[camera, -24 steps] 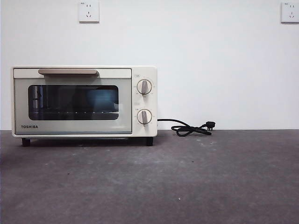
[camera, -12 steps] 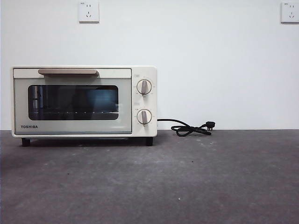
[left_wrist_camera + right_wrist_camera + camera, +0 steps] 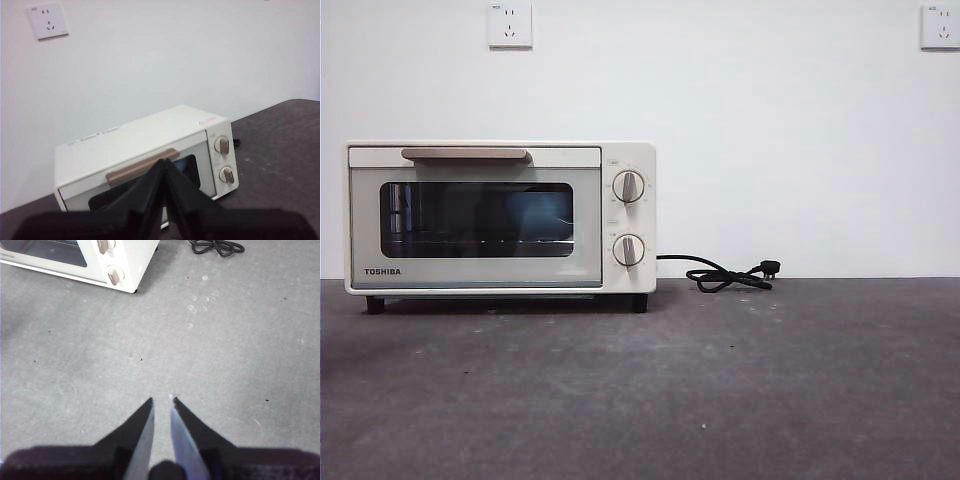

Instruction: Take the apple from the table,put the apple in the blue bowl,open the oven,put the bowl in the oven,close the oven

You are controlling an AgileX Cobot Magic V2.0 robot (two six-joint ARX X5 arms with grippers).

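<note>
The cream oven stands at the back left of the table with its glass door shut and its tan handle up at the top. A bluish shape shows dimly through the glass; it looks like the blue bowl. The apple is not visible in any view. My left gripper is shut and empty, raised in front of the oven. My right gripper hangs over bare table to the right of the oven, its jaws nearly together and holding nothing. Neither arm shows in the front view.
The oven's black cord lies coiled by the wall to its right, also seen as the cord in the right wrist view. Two wall sockets sit high on the white wall. Dark grey table spreads in front.
</note>
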